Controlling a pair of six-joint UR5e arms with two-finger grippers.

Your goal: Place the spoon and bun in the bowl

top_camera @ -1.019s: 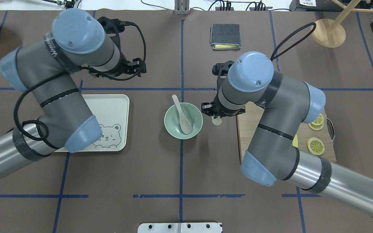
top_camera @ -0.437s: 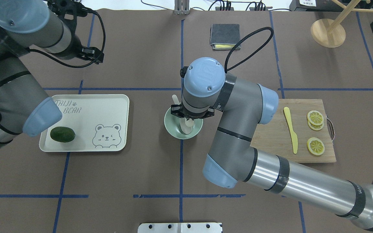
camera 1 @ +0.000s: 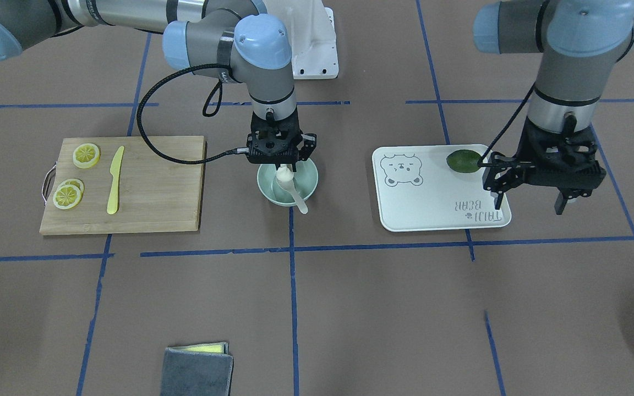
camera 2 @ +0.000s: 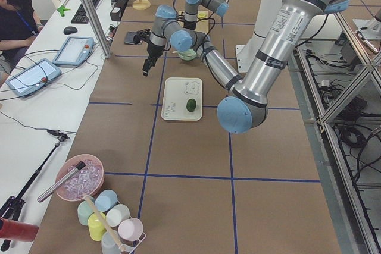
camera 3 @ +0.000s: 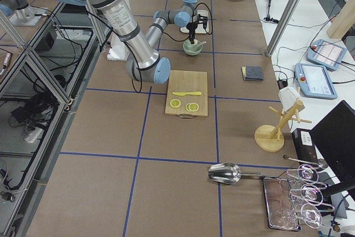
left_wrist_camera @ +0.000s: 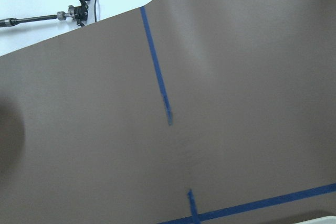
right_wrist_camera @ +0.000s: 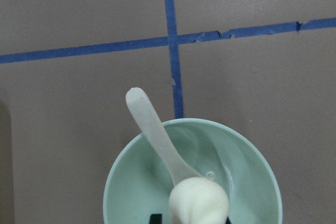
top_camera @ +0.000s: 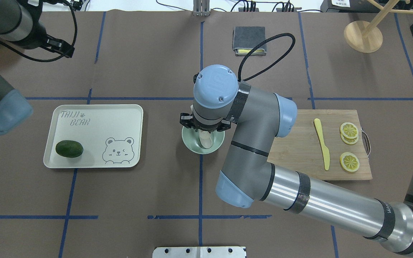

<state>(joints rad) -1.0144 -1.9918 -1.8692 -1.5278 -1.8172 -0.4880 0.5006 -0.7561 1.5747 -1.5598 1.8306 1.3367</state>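
Observation:
The mint-green bowl (camera 1: 264, 190) stands mid-table, also in the overhead view (top_camera: 192, 145) and the right wrist view (right_wrist_camera: 252, 150). The pale spoon (right_wrist_camera: 152, 127) lies in it, its handle over the rim (camera 1: 301, 204). My right gripper (camera 1: 282, 168) hangs straight over the bowl, opening to let go of the white bun (camera 1: 283, 177). The bun (right_wrist_camera: 198, 203) sits just above the spoon's scoop, inside the bowl's rim. My left gripper (camera 1: 527, 202) is open and empty, raised by the tray's far corner.
A cream bear tray (top_camera: 120, 118) holds a dark green avocado-like fruit (top_camera: 69, 148). A wooden board (top_camera: 299, 150) carries a yellow knife (top_camera: 322, 143) and lemon slices (top_camera: 349, 162). A folded grey cloth (top_camera: 248, 39) lies at the back.
My right arm carried the bun left from the board's edge to over the bowl. My left arm swung away to the far left, uncovering the tray and green fruit.

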